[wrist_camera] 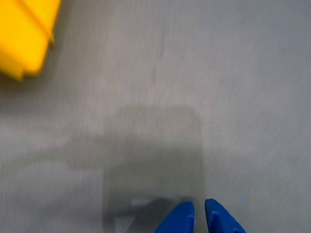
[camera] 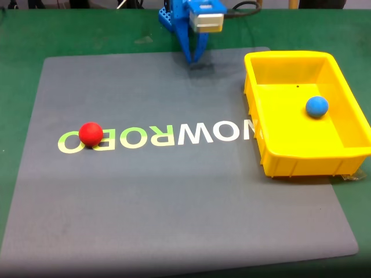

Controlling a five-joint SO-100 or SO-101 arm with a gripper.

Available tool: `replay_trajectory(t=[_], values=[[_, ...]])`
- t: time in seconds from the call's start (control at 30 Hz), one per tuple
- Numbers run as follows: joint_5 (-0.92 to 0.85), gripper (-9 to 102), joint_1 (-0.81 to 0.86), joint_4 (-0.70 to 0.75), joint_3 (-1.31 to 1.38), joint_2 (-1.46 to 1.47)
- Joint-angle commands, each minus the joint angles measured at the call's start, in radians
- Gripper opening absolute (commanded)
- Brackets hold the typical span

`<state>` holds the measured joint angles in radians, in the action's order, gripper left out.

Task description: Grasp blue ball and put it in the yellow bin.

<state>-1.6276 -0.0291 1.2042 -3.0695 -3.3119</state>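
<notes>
Fixed view, left to right: red ball (camera: 90,134) on mat (camera: 174,197); gripper (camera: 194,58) at mat's far edge, fingers pressed together, empty; blue ball (camera: 316,106) inside yellow bin (camera: 301,162). Placement looks done; next, hold clear.

The blue ball (camera: 316,106) lies inside the yellow bin (camera: 290,161); the red ball (camera: 90,134) rests on the grey mat (camera: 174,202); the gripper (camera: 194,58) hangs near the mat's far edge.

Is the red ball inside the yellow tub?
No, the red ball sits on the grey mat; the yellow bin holds the blue ball.
</notes>
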Motion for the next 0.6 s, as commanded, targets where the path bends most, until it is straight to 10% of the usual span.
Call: replay_trajectory(t=[0.0, 0.57], values=[[0.014, 0, 0.014, 0.101, -0.031, -0.014], [0.02, 0, 0.021, 0.169, -0.031, -0.011]])
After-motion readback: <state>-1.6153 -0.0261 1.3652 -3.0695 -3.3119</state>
